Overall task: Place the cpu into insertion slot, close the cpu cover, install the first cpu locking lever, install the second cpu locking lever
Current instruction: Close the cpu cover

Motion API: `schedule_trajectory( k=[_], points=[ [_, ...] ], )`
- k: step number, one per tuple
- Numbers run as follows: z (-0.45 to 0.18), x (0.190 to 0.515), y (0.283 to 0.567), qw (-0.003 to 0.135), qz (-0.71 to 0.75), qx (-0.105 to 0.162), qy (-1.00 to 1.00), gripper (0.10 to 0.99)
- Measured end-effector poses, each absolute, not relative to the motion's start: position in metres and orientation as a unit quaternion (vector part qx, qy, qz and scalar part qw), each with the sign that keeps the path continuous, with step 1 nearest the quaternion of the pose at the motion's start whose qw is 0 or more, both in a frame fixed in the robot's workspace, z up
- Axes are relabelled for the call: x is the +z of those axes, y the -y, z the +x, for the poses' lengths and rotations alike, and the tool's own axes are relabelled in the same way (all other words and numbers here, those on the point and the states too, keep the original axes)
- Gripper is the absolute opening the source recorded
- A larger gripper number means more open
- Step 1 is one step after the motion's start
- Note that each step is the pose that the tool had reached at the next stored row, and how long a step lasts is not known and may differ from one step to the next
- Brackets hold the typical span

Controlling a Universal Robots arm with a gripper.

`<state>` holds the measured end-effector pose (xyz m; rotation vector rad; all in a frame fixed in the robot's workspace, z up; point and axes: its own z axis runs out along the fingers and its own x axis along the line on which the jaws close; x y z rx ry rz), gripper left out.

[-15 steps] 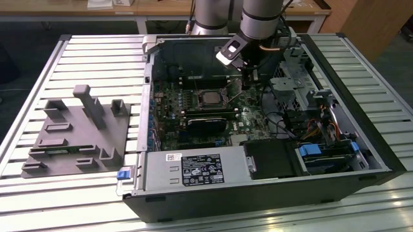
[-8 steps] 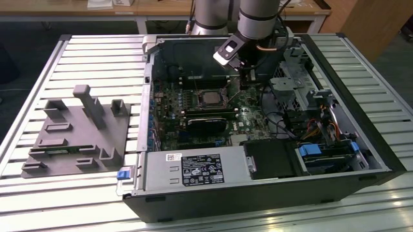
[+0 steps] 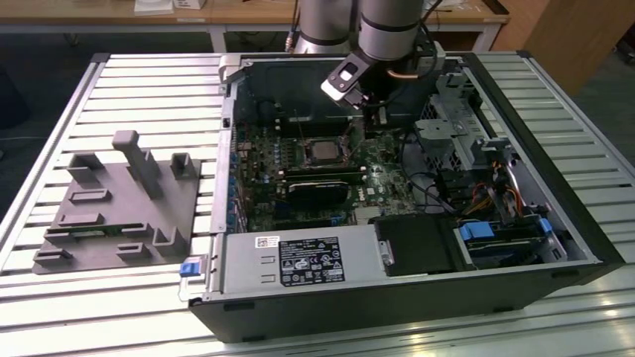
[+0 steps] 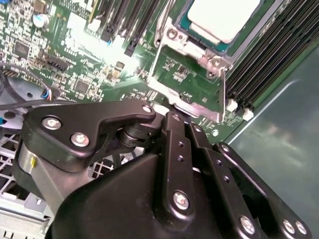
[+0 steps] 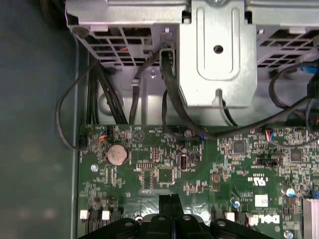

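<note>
The gripper [image 5: 170, 200] hangs over the green circuit board [image 5: 234, 169], its two black fingers [image 5: 164, 205] pressed together with nothing between them. A round coin battery [image 5: 117, 154] sits on the board near the tips, off to one side. Past the board's far edge, black cables [image 5: 172, 94] lead to a silver metal cage [image 5: 218, 55].

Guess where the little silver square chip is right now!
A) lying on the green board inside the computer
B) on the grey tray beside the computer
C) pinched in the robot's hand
A: in the second wrist view the cpu lies flat on the green board, next to the long black memory slots.
</note>
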<state>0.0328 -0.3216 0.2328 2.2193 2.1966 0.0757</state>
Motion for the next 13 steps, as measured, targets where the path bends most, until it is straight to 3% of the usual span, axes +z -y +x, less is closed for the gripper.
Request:
schedule_trajectory(
  k=[13],
  points=[
    [0.013,0.233,0.322,0.008,0.71,0.025,-0.703,0.106]
  ],
)
